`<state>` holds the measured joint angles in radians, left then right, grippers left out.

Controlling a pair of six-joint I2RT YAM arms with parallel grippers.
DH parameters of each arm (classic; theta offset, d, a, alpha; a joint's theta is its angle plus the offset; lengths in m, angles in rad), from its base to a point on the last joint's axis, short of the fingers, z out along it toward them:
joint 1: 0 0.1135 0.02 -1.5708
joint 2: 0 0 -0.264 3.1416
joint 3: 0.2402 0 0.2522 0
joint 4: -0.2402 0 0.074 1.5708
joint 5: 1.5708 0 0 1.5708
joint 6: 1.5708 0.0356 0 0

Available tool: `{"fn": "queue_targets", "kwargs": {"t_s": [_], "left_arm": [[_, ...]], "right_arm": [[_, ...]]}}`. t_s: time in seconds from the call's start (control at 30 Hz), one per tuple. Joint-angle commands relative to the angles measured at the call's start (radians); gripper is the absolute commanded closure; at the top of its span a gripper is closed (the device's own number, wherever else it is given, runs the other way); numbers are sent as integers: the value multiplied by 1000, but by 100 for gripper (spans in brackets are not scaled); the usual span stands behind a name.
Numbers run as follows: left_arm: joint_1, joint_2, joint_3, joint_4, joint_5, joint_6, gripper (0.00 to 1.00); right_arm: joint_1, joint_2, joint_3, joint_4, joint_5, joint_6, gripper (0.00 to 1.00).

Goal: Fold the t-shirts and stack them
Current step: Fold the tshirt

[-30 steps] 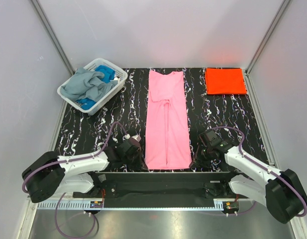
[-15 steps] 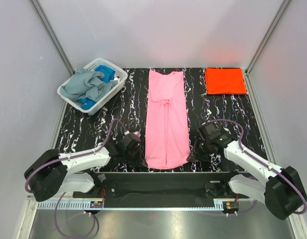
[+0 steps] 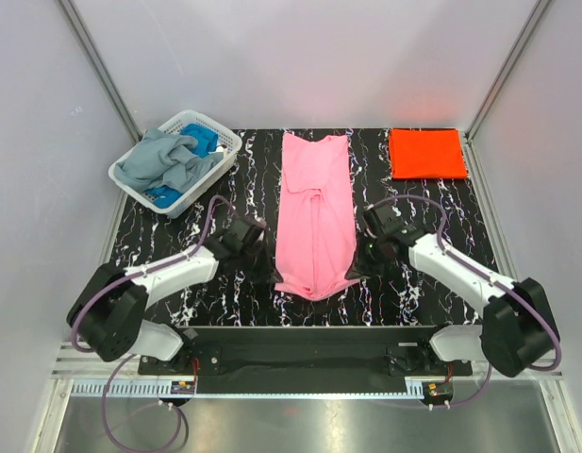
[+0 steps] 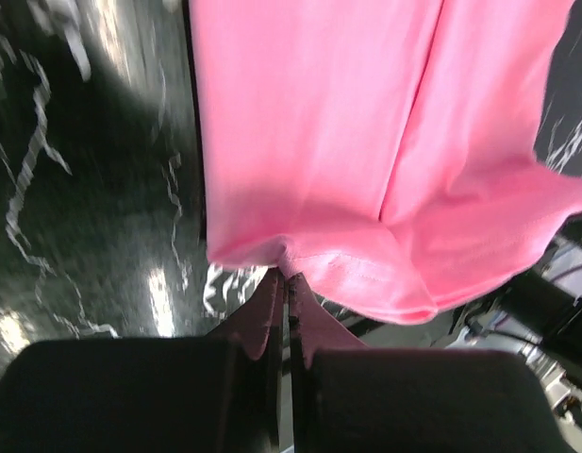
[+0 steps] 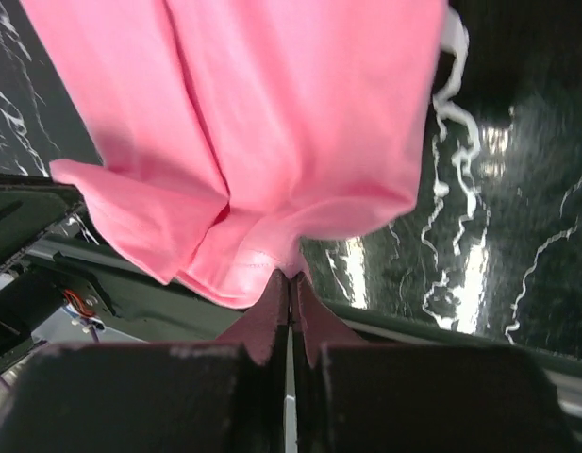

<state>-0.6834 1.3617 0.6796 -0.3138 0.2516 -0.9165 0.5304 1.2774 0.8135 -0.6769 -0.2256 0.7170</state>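
Folding the long pink cloth t-shirt (image 3: 315, 217) in half: left fingers (image 4: 262, 326) and right fingers (image 5: 270, 326) pinch its near hem corners (lifted); next, probably carry them toward the far edge of the black bench (image 3: 177, 247).

Basket (image 3: 215, 129) blocks far-left — centre (pink shirt (image 3: 317, 208)) covered.

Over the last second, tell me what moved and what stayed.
The left gripper and right gripper, each still shut on a near corner of the pink t-shirt, moved toward the far side, lifting the hem and carrying it along. The orange-red t-shirt and the basket stayed put.
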Motion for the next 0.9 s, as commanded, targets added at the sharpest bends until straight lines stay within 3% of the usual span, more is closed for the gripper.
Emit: {"fn": "queue_targets", "kwargs": {"t_s": [0.0, 0.3, 0.53, 0.67, 0.87], "left_arm": [[59, 51, 113, -22, 37, 83, 100], [188, 272, 414, -100, 80, 221, 100], [260, 496, 736, -208, 72, 332, 100], [294, 557, 823, -223, 26, 324, 100], [320, 662, 922, -197, 107, 330, 100]], "right_arm": [[-36, 66, 111, 2, 31, -86, 100], [-130, 287, 381, -4, 20, -214, 100], [-216, 480, 624, -44, 26, -303, 100], [-245, 583, 737, -52, 16, -337, 100], [-264, 681, 831, -46, -26, -378, 100]]}}
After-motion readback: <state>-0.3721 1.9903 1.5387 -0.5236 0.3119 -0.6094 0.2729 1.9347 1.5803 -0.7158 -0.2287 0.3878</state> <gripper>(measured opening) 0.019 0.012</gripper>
